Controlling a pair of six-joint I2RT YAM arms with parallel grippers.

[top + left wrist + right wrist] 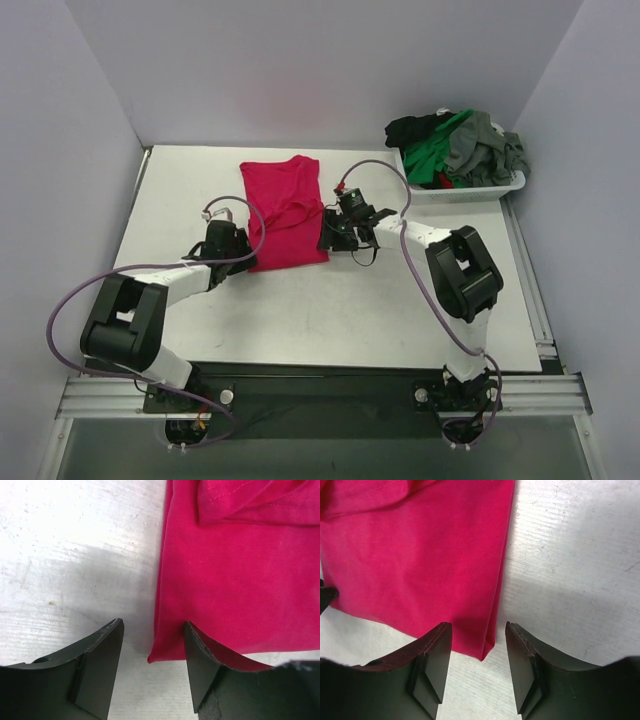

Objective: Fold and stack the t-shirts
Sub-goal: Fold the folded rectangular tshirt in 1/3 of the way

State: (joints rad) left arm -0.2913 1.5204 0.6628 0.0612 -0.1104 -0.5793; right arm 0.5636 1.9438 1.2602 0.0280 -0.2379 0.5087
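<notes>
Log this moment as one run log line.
shirt: red t-shirt partly folded on table; left gripper: open astride near-left corner; right gripper: open astride near-right corner; basket: other shirts heaped

White plastic basket [482,190] at far right corner of grey table [330,315].

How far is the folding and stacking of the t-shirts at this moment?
Done: the red t-shirt lies folded into a narrow strip. In hand: the left gripper and right gripper, both open, straddle its near corners. Remaining: the green, grey and black shirts wait in the basket; no stack yet.
</notes>
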